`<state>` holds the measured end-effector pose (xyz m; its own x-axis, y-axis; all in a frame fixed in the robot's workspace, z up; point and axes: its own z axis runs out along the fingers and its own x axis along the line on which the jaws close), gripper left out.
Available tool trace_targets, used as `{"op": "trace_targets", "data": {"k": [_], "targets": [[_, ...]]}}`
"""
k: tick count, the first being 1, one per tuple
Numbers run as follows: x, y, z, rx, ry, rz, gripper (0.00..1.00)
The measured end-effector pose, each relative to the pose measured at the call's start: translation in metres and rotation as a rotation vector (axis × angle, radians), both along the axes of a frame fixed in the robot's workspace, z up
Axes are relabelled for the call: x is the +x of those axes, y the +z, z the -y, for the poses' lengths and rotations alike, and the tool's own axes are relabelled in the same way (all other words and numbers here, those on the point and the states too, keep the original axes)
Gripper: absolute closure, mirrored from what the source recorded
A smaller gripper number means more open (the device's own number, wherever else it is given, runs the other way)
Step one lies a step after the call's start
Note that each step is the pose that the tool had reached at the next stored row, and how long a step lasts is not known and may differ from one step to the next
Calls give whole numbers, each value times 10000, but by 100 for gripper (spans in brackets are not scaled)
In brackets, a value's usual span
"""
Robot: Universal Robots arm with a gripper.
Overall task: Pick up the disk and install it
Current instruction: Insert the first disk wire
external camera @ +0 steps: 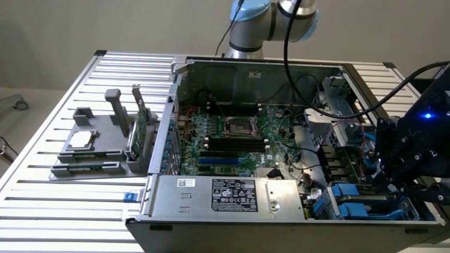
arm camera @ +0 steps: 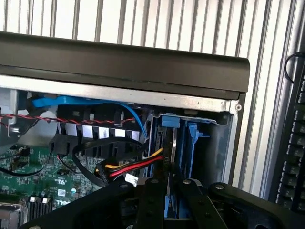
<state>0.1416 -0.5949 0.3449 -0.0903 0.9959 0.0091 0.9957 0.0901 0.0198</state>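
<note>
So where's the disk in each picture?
Exterior view: the disk sits low on the exterior view's right, in the case's corner bay.
Wrist view: the disk stands edge-on in that bay, clamped by the gripper.
Shared landmark: the green motherboard.

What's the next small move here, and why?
Probably a short push of the disk deeper into the bay. The gripper looks closed on the disk's near edge. The disk stands on edge in a slot beside another blue carrier, with cables close by. Whether it is fully seated can't be told, so a small push seems safest.
</note>
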Motion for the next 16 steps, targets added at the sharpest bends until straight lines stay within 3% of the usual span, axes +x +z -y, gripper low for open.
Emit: {"op": "trace_targets", "data": {"k": [4, 8, 10, 15, 16], "targets": [[-8, -7, 0, -32, -251, -91, 83], [-7, -19, -8, -124, -414, -130, 83], [-7, -27, -43, -254, -423, -132, 83], [-7, -35, -228, -704, -426, -123, 83], [-6, -35, -243, -753, -431, -122, 83]]}}
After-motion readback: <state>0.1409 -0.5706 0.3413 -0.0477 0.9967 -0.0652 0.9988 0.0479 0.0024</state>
